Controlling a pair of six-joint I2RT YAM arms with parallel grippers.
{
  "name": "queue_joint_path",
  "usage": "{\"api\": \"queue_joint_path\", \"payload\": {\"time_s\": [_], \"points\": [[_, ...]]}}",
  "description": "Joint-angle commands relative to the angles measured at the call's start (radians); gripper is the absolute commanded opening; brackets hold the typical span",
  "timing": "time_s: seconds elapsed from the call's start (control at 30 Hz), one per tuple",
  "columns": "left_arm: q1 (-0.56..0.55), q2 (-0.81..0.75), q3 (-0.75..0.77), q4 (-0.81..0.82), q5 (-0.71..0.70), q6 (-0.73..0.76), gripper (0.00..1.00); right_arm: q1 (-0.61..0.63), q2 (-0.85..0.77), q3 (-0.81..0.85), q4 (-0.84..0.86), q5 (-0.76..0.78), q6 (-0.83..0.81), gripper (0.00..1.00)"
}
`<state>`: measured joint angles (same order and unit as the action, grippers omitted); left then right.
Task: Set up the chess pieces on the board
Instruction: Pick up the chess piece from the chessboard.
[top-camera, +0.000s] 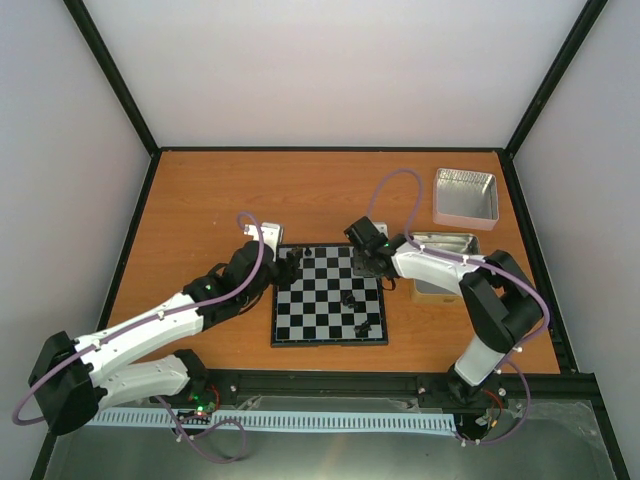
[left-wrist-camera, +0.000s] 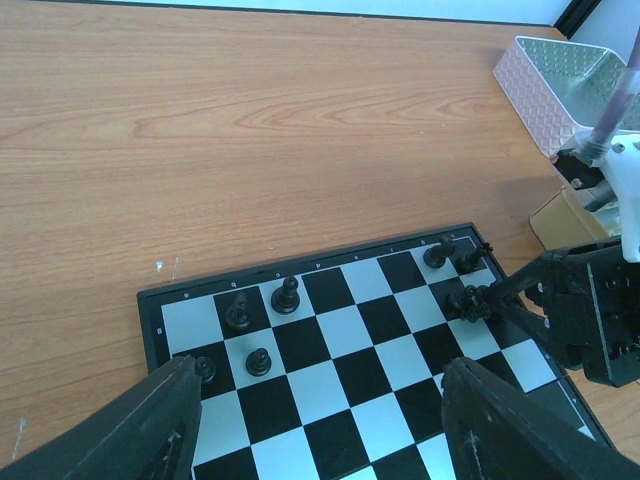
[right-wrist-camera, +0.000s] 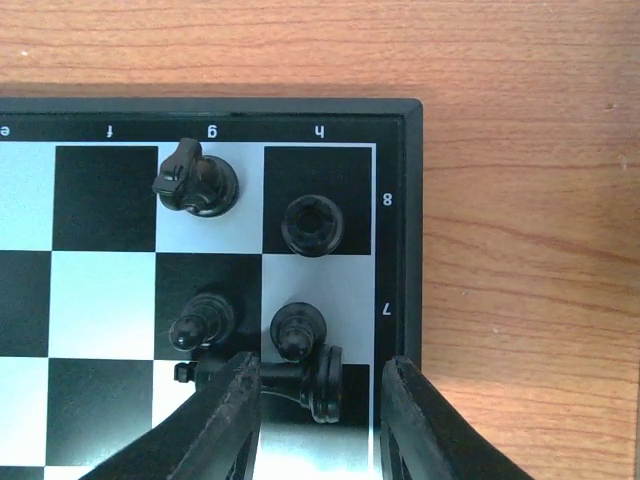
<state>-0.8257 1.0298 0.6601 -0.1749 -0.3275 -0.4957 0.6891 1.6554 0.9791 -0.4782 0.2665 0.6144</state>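
The board (top-camera: 300, 325) lies mid-table, and also shows in the left wrist view (left-wrist-camera: 350, 350) and the right wrist view (right-wrist-camera: 100, 290). My right gripper (top-camera: 366, 266) is open over its far right corner. In the right wrist view its fingers (right-wrist-camera: 235, 410) straddle a black piece lying on its side (right-wrist-camera: 325, 382). Beside it stand two pawns (right-wrist-camera: 298, 330), a knight (right-wrist-camera: 197, 182) and a rook (right-wrist-camera: 312, 225). My left gripper (top-camera: 287, 265) is open and empty above the far left corner (left-wrist-camera: 320, 400), over several standing black pieces (left-wrist-camera: 287, 293). More black pieces (top-camera: 365, 325) sit lower on the board.
Two silver tins stand right of the board, one at the far right (top-camera: 465, 197) and one under the right arm (top-camera: 442, 245). The far one also shows in the left wrist view (left-wrist-camera: 560, 70). The black frame rails edge the wooden table (top-camera: 200, 200).
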Motion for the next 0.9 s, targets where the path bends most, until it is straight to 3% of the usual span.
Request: {"api": "queue_joint_path", "payload": {"time_s": [0.0,0.47,0.87], "points": [[0.008,0.006,0.010,0.030,0.001,-0.004,0.67,-0.002,0.016,0.031,0.012,0.022,0.003,0.34],[0.008,0.020,0.015,0.031,0.005,-0.004,0.67,-0.008,0.041,0.048,-0.010,0.013,-0.004,0.36],[0.009,0.029,0.016,0.037,0.006,0.000,0.67,-0.008,-0.021,-0.024,-0.048,-0.088,-0.041,0.35]]}}
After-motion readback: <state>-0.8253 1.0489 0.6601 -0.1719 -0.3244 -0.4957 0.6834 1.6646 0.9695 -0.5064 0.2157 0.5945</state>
